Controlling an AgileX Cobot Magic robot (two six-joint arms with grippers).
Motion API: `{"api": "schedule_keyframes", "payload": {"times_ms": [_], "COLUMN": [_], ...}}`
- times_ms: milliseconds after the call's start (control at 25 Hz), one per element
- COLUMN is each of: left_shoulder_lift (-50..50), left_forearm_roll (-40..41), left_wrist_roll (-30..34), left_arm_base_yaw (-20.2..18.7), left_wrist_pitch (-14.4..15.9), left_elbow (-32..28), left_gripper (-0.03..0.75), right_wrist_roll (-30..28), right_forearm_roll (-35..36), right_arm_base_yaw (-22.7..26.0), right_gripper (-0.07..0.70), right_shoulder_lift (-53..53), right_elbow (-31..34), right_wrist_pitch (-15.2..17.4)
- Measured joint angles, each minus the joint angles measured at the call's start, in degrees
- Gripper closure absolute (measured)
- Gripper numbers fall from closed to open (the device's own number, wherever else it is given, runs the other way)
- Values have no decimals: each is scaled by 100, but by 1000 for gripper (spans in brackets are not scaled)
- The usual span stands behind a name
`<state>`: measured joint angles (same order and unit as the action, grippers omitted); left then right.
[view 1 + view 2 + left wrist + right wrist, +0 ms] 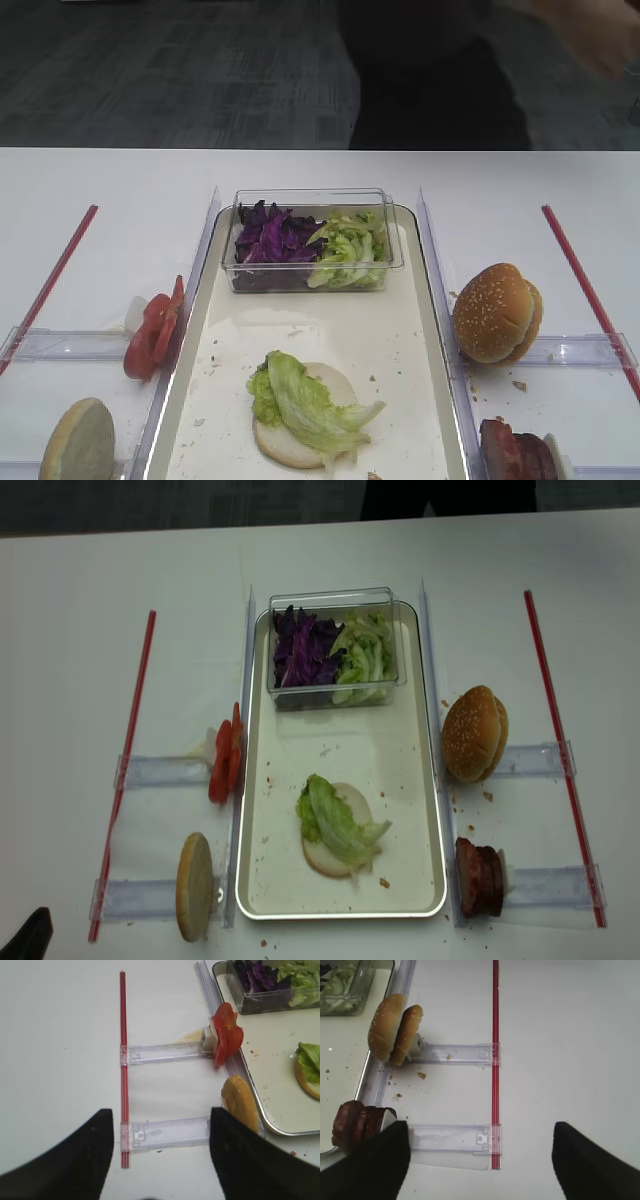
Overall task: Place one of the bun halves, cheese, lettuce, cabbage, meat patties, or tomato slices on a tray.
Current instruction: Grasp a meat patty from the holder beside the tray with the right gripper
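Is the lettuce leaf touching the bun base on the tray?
Touching. The exterior high view shows the lettuce leaf draped directly over the bun base on the tray; no gap is visible.

left gripper (160, 1160) jaws spread, empty | right gripper (480, 1160) jaws spread, empty

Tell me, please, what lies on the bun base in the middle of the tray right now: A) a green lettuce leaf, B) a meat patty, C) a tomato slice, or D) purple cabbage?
A: a crinkly green lettuce leaf lies across the pale bun base on the tray, while the tomato slices and the meat patties stand off the tray at its sides.
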<state>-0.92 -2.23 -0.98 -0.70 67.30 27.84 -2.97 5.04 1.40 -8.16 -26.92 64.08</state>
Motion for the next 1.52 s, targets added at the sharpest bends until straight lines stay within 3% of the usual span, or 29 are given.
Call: {"api": "schedule_keyframes", "payload": {"times_ms": [760,1120,1320,1520], "left_shoulder_lift": [0,0,0,0], "left_forearm_roll": [0,0,0,0], "left_wrist_roll": [0,0,0,0], "left_arm_base_yaw": [0,0,0,0], "left_wrist_pitch": [0,0,0,0], "left_elbow": [0,0,0,0], "left_gripper": [288,288,288,288], "right_wrist_roll": [10,10,10,10], "right_forearm_roll": [0,0,0,127], "right_arm_base_yaw": [0,0,0,0], "right_gripper": [53,135,146,146], "right_shoulder_lift": [-1973,-3317,-4030,-4458], "right_elbow": [0,-163,-188,-604], "right_wrist_pitch": [2,263,287,264]}}
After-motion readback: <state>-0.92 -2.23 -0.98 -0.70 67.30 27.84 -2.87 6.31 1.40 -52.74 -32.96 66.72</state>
